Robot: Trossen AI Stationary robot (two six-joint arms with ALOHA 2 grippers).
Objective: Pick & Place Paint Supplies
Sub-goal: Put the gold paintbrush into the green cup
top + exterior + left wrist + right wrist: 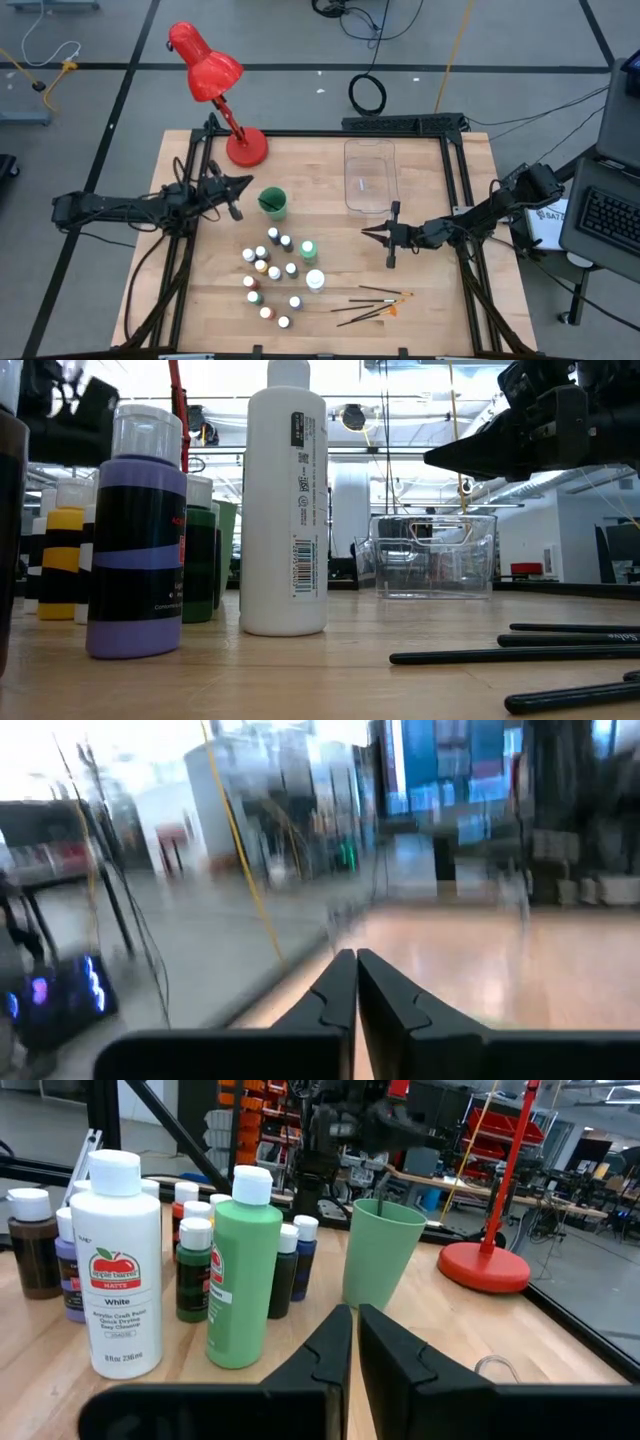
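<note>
Several tiny white-capped paint bottles (268, 272) stand upright in a cluster at the table's near middle. A larger green bottle (308, 250) and a white bottle (315, 281) stand at the cluster's right side. Thin dark paintbrushes (375, 305) lie flat on the table to the right of the cluster. My left gripper (243, 184) is shut and holds nothing; it hovers just left of the green cup (272, 203). My right gripper (366, 232) is also shut on nothing. It hangs above the table right of the bottles and points at them (243, 1270).
A clear plastic bin (370, 175) stands at the far middle of the table. A red desk lamp (214, 70) rises from its round base (247, 148) at the far left. Bare wood lies between the right gripper and the bottles.
</note>
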